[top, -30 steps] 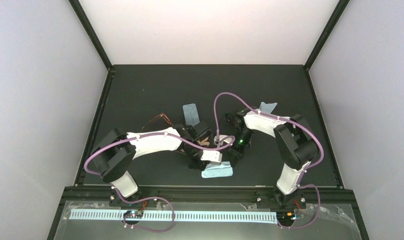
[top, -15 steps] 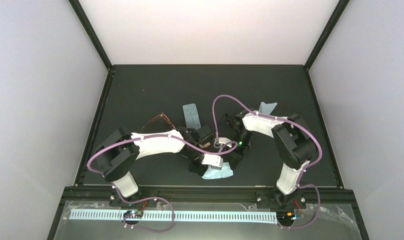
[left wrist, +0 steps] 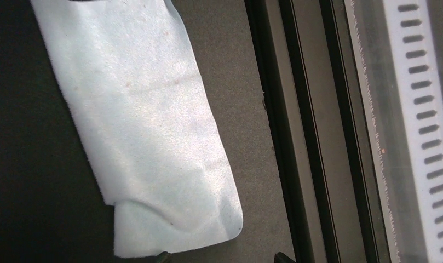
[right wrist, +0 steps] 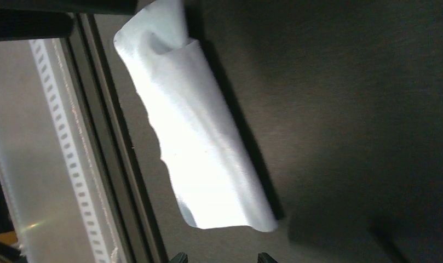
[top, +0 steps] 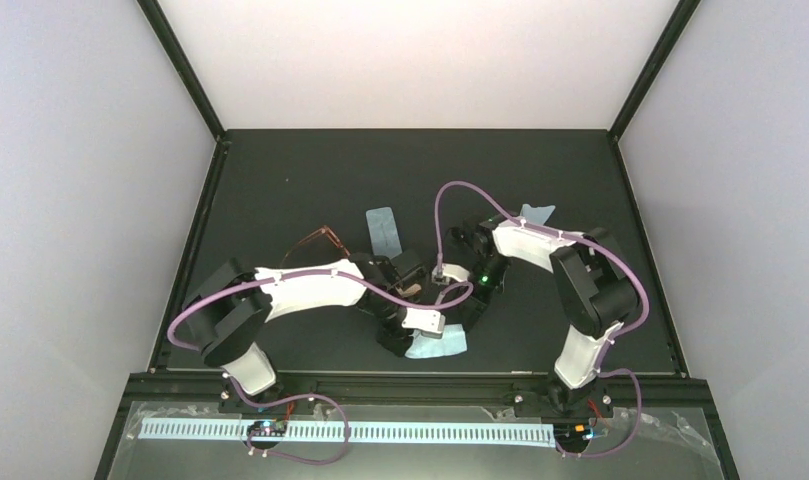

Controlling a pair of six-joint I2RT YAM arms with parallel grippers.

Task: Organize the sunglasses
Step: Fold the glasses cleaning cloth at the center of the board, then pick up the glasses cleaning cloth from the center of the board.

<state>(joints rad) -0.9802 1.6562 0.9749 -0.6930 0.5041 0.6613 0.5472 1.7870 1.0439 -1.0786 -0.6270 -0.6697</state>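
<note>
— Above the light blue cloth [left wrist: 148, 126], both grippers hang close together; how do the jaws stand?

— The left gripper [left wrist: 221, 256] has its fingertips apart with nothing between them, and the right gripper [right wrist: 220, 257] likewise: both empty, the cloth lying loose beneath.

— And the sunglasses?

— The reddish-brown pair [top: 316, 242] lies well beyond the cloth and to its left, untouched. The black pair cannot be picked out; the arms crowding beyond the cloth may hide it.

— What might go wrong?

— Probably a clash: two wrists and a purple cable [top: 438, 230] share the space over the cloth, so either arm swinging away could snag the other. The cloth's curled corner, near the front rail [left wrist: 295, 137], could also catch a fingertip and drag.
</note>
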